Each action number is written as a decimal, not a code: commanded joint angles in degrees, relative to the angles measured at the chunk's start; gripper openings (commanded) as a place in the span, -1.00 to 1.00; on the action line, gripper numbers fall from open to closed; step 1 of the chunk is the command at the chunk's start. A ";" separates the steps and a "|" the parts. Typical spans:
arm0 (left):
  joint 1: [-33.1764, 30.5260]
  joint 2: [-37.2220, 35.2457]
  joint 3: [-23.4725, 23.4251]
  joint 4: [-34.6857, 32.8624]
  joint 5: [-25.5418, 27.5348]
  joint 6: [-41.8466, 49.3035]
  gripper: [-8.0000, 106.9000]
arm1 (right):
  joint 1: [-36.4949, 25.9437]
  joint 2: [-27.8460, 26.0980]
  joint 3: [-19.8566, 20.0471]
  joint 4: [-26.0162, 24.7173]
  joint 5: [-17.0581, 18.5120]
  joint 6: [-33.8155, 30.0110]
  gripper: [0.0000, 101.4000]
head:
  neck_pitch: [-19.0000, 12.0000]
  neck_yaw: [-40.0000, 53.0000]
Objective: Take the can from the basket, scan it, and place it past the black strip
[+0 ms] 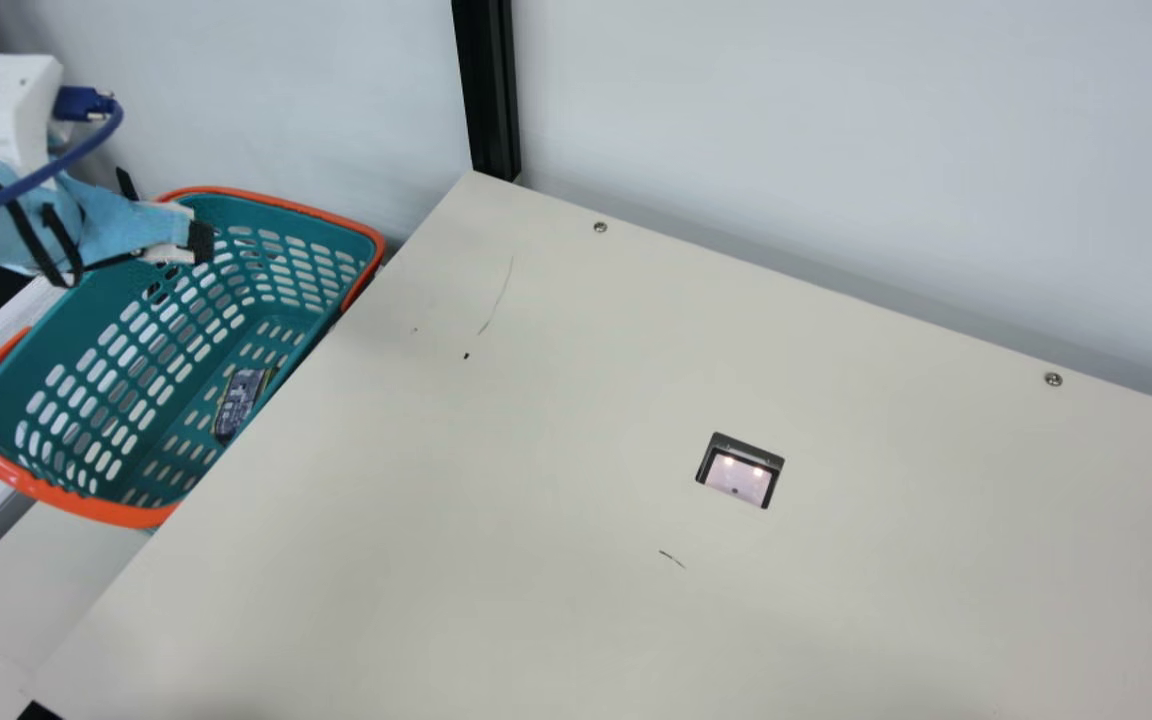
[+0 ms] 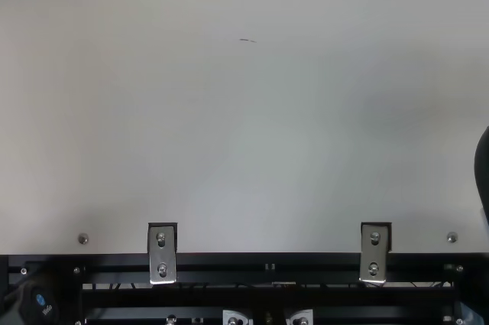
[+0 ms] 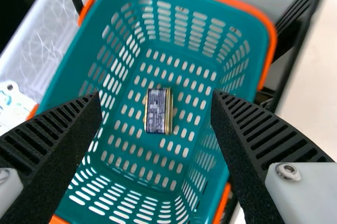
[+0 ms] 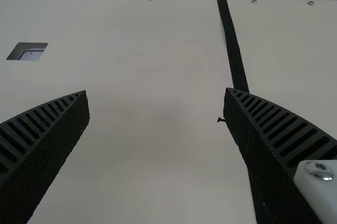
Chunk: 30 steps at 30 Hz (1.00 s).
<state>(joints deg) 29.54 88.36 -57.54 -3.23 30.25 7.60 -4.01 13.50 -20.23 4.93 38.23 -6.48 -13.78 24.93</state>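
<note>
main view: the can (image 1: 240, 402) lies on the floor of the basket (image 1: 121, 513), the left gripper (image 1: 164, 213) above it, fingers spread. right wrist view: the right gripper (image 4: 157, 91) is over the desk (image 4: 147, 45), fingers also apart.

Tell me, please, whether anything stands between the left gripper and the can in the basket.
Nothing visible does: the left gripper is open over the basket, and the can lies on the basket's floor, in plain sight between the fingers.
</note>
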 commanded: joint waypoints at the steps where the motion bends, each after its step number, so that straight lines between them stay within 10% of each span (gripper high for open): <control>1: 0.25 3.93 -0.47 0.04 -0.22 -0.26 0.71 | 0.00 0.00 0.00 0.00 0.00 0.00 1.00 | -1.92 0.80; 30: 3.09 33.35 -18.62 -2.58 5.07 4.63 0.71 | 0.00 0.00 0.00 0.00 0.00 0.00 1.00 | -1.92 0.80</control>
<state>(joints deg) 32.57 120.50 -75.43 -5.98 34.96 11.99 -4.01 13.50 -20.23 4.93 38.23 -6.48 -13.78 24.93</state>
